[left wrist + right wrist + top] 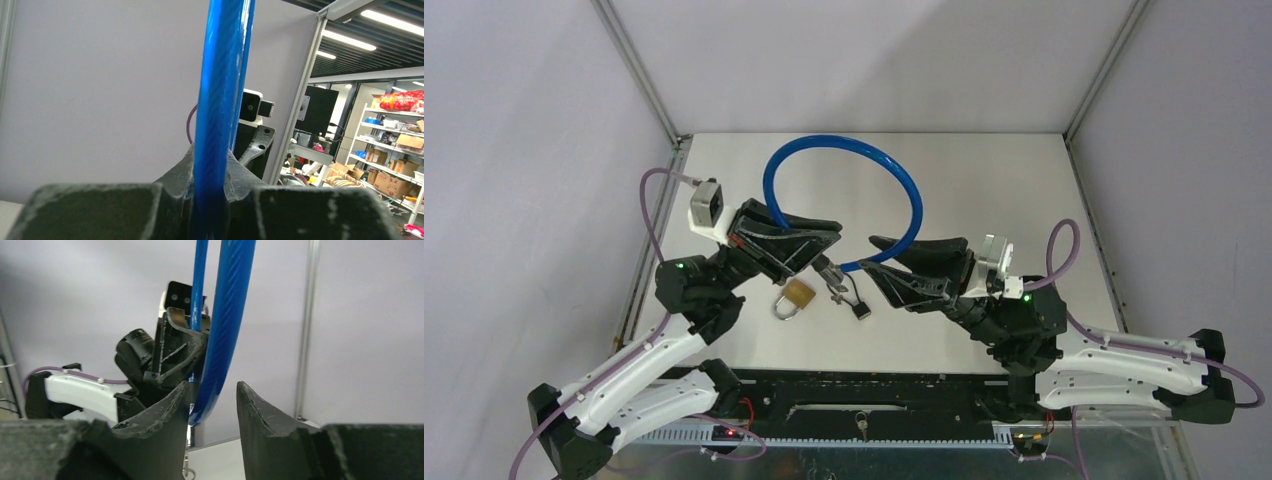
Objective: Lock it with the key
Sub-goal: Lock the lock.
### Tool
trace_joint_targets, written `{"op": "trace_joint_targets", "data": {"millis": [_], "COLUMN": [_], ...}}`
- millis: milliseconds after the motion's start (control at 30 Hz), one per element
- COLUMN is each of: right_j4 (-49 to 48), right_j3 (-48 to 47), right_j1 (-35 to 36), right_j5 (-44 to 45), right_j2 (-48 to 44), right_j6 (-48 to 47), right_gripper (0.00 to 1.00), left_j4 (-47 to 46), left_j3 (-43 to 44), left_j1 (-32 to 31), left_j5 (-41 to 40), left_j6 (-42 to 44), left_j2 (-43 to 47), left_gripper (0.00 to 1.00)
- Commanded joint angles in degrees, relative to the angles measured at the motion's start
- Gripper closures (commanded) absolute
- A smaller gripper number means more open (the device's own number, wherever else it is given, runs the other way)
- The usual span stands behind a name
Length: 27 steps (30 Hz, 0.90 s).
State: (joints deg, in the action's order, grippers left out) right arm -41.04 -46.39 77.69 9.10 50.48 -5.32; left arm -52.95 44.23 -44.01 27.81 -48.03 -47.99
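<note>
A blue cable (894, 180) loops up over the table (984, 180). My left gripper (829, 240) is shut on one stretch of it; in the left wrist view the cable (220, 90) runs straight up between the closed fingers of the gripper (212, 150). A brass padlock (796, 295) sits just below that gripper. A small black padlock with a thin loop lies near the cable's metal end. My right gripper (879, 255) is open, its fingers on either side of the cable's lower end (200, 415), close to the left finger (170, 410) of the gripper (212, 385).
Grey walls and metal frame posts (639, 70) enclose the table on three sides. The black base rail (854, 390) runs along the near edge. Purple cables (654, 215) arc off both wrists. The two grippers face each other closely at the table's middle.
</note>
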Motion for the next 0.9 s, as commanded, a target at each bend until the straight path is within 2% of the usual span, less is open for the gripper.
{"op": "trace_joint_targets", "data": {"millis": [0,167,333,667,867], "right_j4": [0.85,0.58,-0.22,-0.67,1.5], "right_j3": [-1.25,-1.25,-1.25,-2.09,-2.65], "right_j1": [-0.55,-0.91,-1.83,-3.05,-3.93], "right_j5": [-3.8,-3.65,-3.4,-3.24,-2.68], "right_j2": [-0.03,-0.21,-1.45,-5.71,-7.49], "right_j6": [4.68,4.63,4.28,2.5,1.93], "right_gripper": [0.63,0.85,1.0,1.0,1.0], "left_j4": [-4.22,-3.6,-2.95,6.15,7.22], "left_j3": [-0.45,-0.54,-0.88,-2.34,-4.87], "left_j1": [-0.2,-0.2,-0.2,-0.2,-0.26], "left_j5": [-0.2,-0.11,0.12,0.22,-0.17], "left_j6": [-0.94,-0.67,-0.3,5.64,5.53], "left_j2": [0.7,0.66,0.5,2.28,3.83], "left_gripper": [1.0,1.0,1.0,1.0,1.0]}}
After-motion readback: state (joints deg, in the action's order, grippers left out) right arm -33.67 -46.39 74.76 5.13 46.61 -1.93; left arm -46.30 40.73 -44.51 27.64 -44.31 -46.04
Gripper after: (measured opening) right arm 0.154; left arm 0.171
